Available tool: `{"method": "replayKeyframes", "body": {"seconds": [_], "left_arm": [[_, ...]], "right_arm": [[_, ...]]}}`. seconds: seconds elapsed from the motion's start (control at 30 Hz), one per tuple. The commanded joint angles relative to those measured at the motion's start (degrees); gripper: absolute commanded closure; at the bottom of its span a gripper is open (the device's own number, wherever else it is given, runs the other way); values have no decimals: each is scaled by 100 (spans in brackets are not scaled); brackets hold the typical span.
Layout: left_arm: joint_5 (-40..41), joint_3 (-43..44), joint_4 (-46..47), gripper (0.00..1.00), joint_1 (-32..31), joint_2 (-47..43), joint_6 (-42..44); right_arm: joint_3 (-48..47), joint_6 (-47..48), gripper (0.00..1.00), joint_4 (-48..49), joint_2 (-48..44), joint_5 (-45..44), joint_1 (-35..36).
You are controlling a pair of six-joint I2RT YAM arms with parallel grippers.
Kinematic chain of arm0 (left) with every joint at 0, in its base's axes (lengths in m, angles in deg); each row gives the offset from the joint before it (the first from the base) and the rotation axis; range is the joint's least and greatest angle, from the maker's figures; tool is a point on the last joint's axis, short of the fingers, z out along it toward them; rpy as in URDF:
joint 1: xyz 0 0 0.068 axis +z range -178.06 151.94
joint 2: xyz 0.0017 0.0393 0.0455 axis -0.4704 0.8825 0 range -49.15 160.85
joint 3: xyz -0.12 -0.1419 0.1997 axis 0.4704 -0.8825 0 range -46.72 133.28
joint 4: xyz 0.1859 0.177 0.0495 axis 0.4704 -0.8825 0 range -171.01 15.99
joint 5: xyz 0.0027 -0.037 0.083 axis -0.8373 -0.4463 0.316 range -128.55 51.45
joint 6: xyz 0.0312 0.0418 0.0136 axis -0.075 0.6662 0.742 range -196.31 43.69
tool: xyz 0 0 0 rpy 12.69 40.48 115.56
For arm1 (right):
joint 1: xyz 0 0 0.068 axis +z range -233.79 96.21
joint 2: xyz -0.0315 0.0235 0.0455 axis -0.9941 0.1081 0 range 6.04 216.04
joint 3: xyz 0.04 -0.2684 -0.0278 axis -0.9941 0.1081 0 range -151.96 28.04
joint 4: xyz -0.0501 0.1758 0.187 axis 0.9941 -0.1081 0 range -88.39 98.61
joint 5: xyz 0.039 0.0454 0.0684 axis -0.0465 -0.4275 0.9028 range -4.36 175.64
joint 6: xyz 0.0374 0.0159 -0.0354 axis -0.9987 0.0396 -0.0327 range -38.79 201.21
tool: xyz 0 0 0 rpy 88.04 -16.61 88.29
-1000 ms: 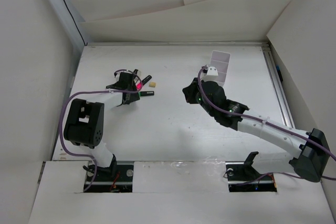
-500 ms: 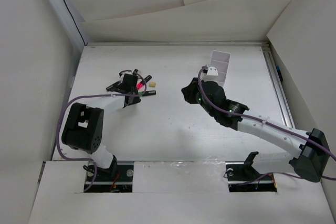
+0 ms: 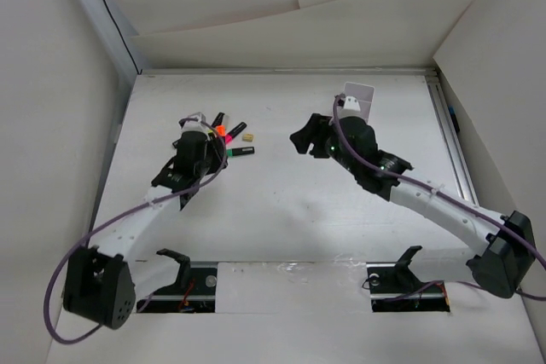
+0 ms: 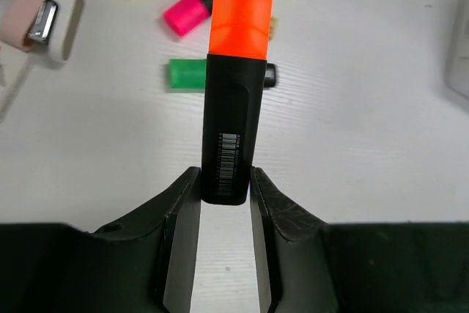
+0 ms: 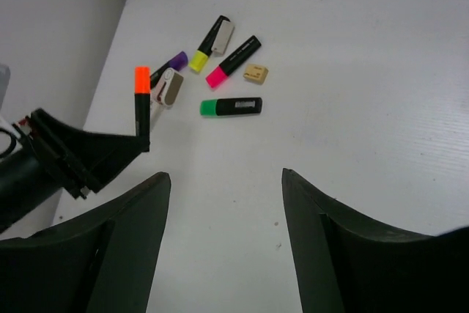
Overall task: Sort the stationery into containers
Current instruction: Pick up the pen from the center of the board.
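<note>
My left gripper [image 4: 226, 188] is shut on the black end of an orange highlighter [image 4: 234, 93], held off the table with its orange cap pointing away. In the top view this gripper [image 3: 207, 139] hangs over the left part of the table. Below it lie a green highlighter [image 5: 231, 106], a pink one [image 5: 233, 62], a yellow one [image 5: 209, 42], a purple one [image 5: 172, 62] and a tan eraser [image 5: 255, 73]. My right gripper [image 5: 226, 181] is open and holds nothing, above bare table and facing the pile. The white container [image 3: 360, 94] stands behind the right arm, partly hidden.
A pale pink-white clip-like gadget [image 4: 51, 9] lies beside the markers. Cardboard walls enclose the table on the left, back and right. A metal rail [image 3: 452, 142] runs along the right edge. The left arm's purple cable loops near the front left.
The left gripper shut on the orange highlighter and lifted it out of the pile, pulling back toward the front. The right gripper moved only slightly, staying near the container.
</note>
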Motion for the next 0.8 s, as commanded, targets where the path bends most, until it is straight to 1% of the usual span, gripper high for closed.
{"method": "replayKeyframes", "body": {"seconds": [0.0,0.03,0.07,0.1,0.23,0.3,0.43,0.57,0.63,0.77], "left_arm": [[-963,-585,771,92,-7,-710,-81],[-1121,-726,940,92,-7,-851,-142],[-1445,-866,1099,91,-7,-1096,-143],[-1605,-1103,1257,91,-7,-1186,-143],[-2238,-1552,2108,89,-7,-1459,-143],[-2397,-1684,2303,89,-7,-1529,-143],[-2669,-1685,2664,89,-7,-1529,-195],[-2897,-1738,2963,89,-7,-1477,-248],[-3003,-1738,3034,89,-7,-1424,-248],[-3056,-1738,3034,89,-7,-1372,-248]], "right_arm": [[-500,-154,31,78,75,1158,-434],[-571,-207,28,78,215,1430,-504],[-633,-207,28,78,295,1685,-557],[-703,-207,27,78,383,2106,-558],[-1212,-207,26,78,945,2759,-610],[-1397,-207,26,78,1340,3014,-610],[-1679,-207,24,78,1912,3120,-409],[-1933,-260,24,78,2378,3234,-408],[-2074,-260,29,78,2580,3366,-356],[-2215,-198,31,78,2660,3499,-224]]}}
